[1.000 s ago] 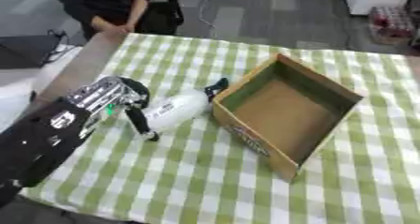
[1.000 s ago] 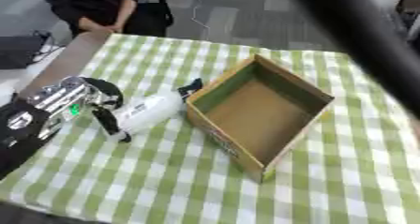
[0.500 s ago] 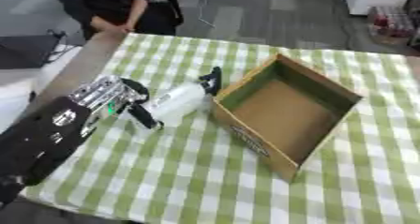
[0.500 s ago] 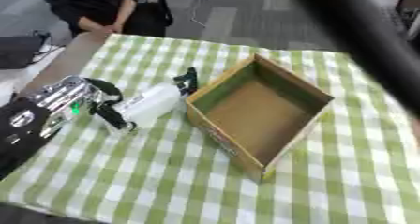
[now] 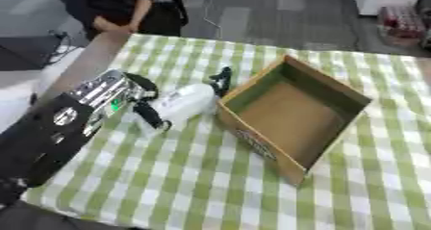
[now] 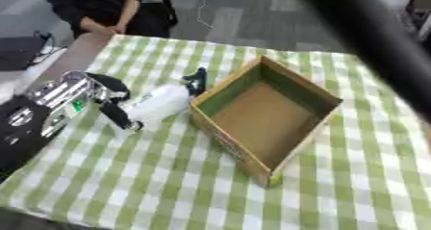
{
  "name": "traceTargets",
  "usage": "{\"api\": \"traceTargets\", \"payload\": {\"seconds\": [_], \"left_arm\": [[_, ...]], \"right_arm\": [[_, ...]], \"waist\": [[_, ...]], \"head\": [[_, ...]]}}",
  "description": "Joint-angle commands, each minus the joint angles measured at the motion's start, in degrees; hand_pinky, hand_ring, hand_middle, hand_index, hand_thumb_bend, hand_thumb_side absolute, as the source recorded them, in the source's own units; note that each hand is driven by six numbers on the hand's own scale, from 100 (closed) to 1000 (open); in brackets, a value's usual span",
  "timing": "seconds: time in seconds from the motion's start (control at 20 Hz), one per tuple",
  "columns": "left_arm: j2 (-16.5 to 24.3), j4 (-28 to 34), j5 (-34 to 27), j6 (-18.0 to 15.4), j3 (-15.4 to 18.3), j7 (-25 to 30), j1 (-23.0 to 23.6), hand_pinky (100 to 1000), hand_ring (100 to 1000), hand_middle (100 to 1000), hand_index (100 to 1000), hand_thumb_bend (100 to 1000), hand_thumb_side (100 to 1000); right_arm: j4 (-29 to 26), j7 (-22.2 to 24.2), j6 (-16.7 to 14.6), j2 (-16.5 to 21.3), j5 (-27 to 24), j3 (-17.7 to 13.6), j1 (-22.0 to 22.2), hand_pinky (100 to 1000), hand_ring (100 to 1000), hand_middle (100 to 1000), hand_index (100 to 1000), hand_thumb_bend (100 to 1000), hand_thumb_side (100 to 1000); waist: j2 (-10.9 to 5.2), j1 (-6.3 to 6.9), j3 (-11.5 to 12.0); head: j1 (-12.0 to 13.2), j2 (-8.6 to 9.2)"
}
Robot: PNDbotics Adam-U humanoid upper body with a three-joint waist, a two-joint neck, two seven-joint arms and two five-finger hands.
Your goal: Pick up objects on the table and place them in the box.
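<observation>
A white spray bottle [image 5: 183,105] with a black nozzle lies tilted, its nozzle end close to the left corner of the open cardboard box [image 5: 296,114]. My left hand [image 5: 145,103] comes in from the left with its fingers curled round the bottle's body. The box sits askew on the green-and-white checked tablecloth [image 5: 210,176] and shows nothing inside. My right hand itself does not show; only a dark blurred arm [image 6: 379,46] crosses the upper right of the right eye view.
The table's left edge runs along a pale wooden strip [image 5: 84,65]. A person sits beyond the far left corner, not touching anything. Open cloth lies in front of and to the right of the box.
My left hand has closed on the bottle, whose nozzle was already close to the box's wall. The box has not moved.
</observation>
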State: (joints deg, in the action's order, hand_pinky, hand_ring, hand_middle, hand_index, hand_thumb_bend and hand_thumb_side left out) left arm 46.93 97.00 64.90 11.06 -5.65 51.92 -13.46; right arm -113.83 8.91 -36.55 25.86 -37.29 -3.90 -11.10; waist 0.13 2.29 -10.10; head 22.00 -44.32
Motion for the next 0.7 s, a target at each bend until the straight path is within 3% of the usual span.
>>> {"api": "traceTargets", "payload": {"seconds": [0.05, 0.35, 0.7], "left_arm": [[4.15, 4.0, 1.16, -0.33, 2.1, 0.05, -2.21, 100, 100, 100, 209, 100, 768], [7.38, 9.26, 2.23, -2.97, 1.41, -0.88, -6.2, 100, 100, 100, 208, 100, 767], [8.28, 9.88, 2.13, -8.09, -1.46, -9.64, -10.76, 100, 100, 100, 200, 100, 765]], "right_arm": [[-0.76, -0.08, 0.07, 1.27, 0.18, -0.27, -0.27, 439, 576, 574, 843, 354, 966], [-0.76, 0.04, 0.18, 1.38, 0.45, 0.02, 0.11, 438, 575, 573, 844, 351, 968], [-0.76, 0.22, 0.34, 1.38, 0.45, 0.33, 0.01, 438, 575, 573, 844, 351, 970]], "waist": [[-0.56, -0.12, 0.17], [-0.82, -0.03, 0.15], [-0.83, 0.08, -0.26]], "head": [[0.85, 0.21], [1.45, 0.21], [2.13, 0.21]]}}
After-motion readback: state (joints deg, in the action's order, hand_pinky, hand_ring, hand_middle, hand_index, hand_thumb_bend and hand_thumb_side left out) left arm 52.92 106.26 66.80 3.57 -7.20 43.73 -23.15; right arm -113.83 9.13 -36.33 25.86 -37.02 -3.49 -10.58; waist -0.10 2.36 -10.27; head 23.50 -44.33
